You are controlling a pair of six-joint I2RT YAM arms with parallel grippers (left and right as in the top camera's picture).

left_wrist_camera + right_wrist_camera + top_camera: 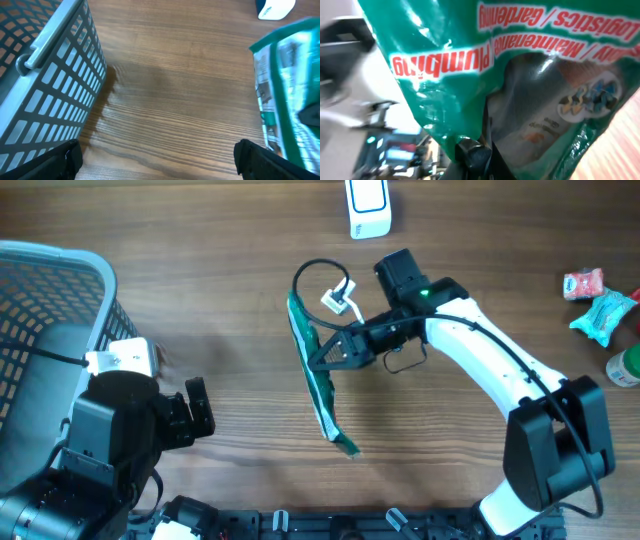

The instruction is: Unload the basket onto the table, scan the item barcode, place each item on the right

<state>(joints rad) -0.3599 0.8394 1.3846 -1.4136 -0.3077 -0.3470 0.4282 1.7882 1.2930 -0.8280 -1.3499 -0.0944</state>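
Right pincer (318,356) is clamped on the green packet (325,405), held on edge near the white scanner (368,208). Left pincer (157,160) hangs wide open, well away from it. Pickup looks done, so next the barcode needs turning toward that scanner.

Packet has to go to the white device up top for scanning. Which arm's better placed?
Right. The right gripper is shut on the green packet, with the white device just beyond it. The left gripper is open and empty beside the basket, farther away.
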